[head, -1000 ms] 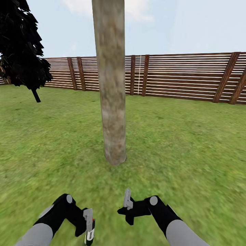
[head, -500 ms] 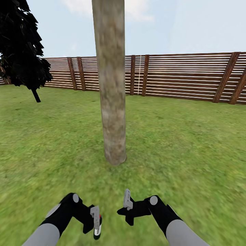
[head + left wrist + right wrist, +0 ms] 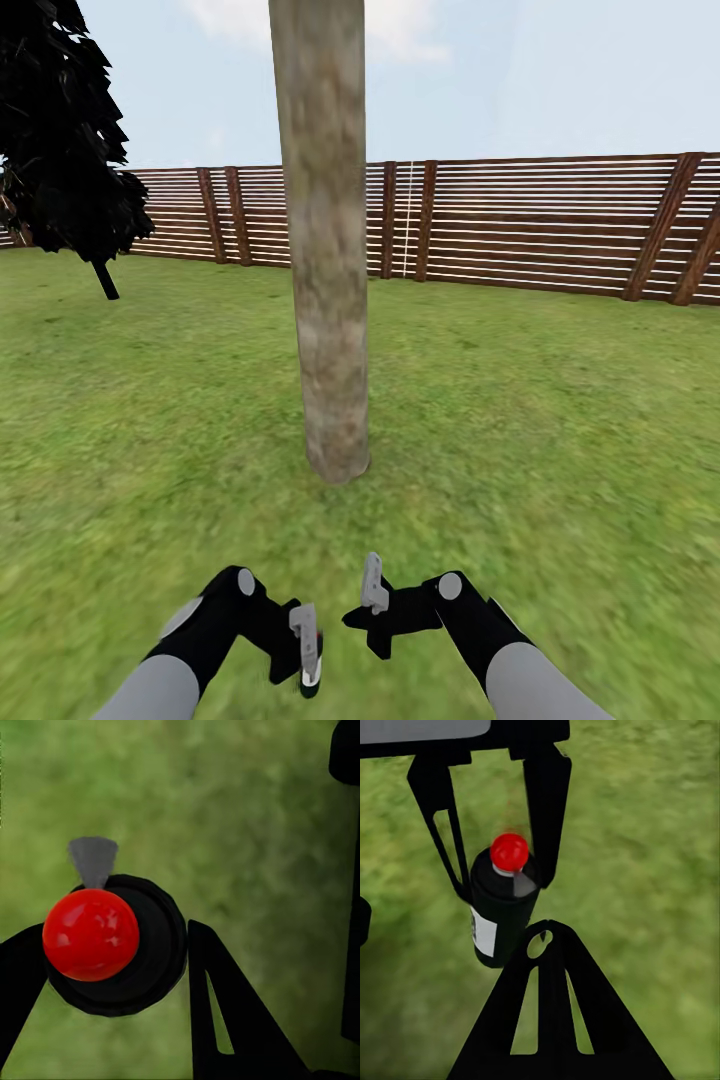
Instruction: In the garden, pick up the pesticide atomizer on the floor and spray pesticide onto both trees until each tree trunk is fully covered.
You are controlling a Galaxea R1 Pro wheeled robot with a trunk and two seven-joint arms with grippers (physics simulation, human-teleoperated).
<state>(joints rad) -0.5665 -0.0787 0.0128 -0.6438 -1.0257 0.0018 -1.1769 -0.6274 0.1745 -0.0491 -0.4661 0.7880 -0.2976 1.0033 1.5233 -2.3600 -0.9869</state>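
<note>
Grey-brown trunk (image 3: 325,240): upright on open grass (image 3: 560,420), fence (image 3: 540,225) far behind. Left gripper (image 3: 308,650) clamped on atomizer (image 3: 502,911); right gripper (image 3: 372,590) state unclear, just beside.

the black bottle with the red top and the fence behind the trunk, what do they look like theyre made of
The black cylindrical atomizer bottle held in the left hand looks like matte plastic, though that is uncertain. Its round red cap looks like glossy plastic, with bright highlights. The brown horizontal-slat fence looks like stained wood, with planks on slanted posts.
</note>
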